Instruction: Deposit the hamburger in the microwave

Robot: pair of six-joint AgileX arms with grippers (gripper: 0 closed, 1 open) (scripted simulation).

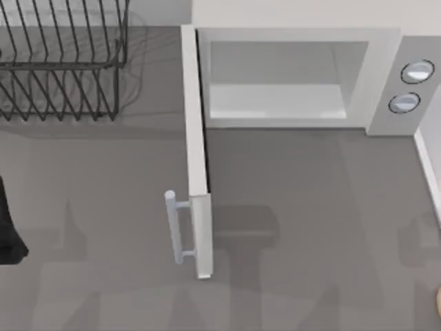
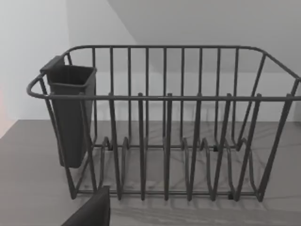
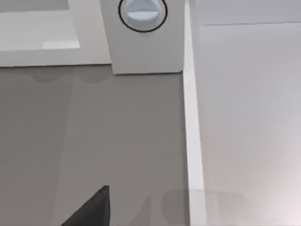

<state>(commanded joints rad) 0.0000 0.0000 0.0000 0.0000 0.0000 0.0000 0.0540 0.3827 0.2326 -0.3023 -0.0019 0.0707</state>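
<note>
A dark tip of the right gripper [image 3: 91, 209] hangs over the table by the microwave's [image 1: 382, 48] knob side. A tan sliver at the table's right front edge looks to be the hamburger [image 1: 438, 296], so the right arm is nearer. The left gripper [image 2: 91, 212] faces the rack [image 2: 164, 132] far left; whether either is open or holds anything I cannot tell.
</note>
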